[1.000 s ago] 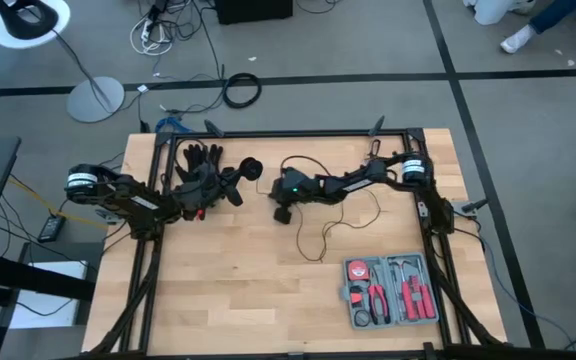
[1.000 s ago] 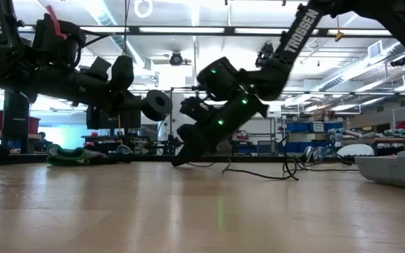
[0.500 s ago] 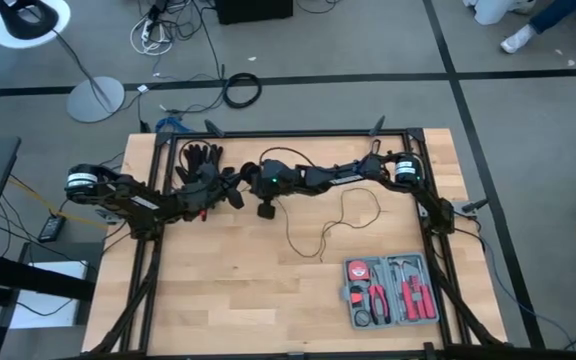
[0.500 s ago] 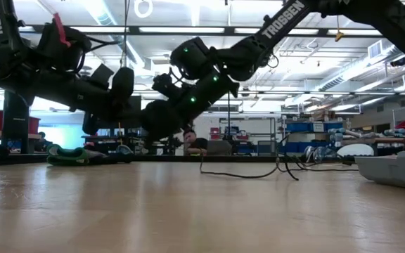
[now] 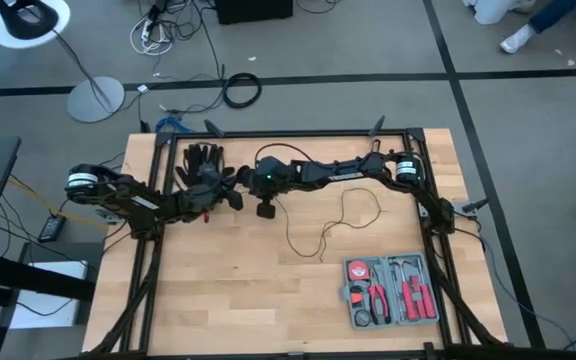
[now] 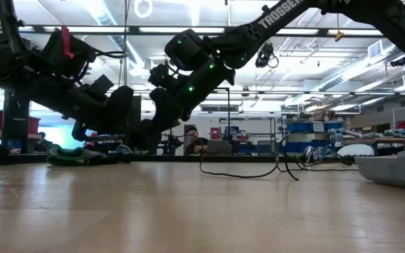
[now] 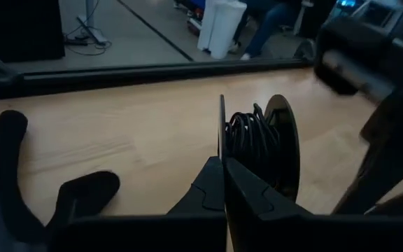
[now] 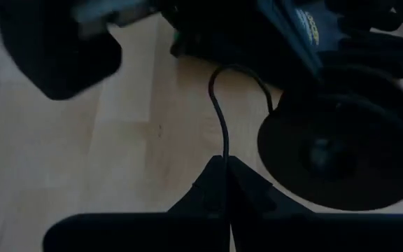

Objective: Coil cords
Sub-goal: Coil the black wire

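high view: straight down over the whole worktop [image 5: 268,300]; far off
low view: level at worktop height, facing the room behind
wrist views: close, each past its own pincer; both seem to share the spool [image 7: 257,143]; dim

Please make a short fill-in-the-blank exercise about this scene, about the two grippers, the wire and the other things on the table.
1. The left gripper is shut on the black ____ wound with wire.
2. The right gripper is shut on the thin black ____.
3. The tool case lies open near the ____ arm's base.
4. Beside the left gripper, on the table, lies a black ____.

Missing words: spool; wire; right; glove
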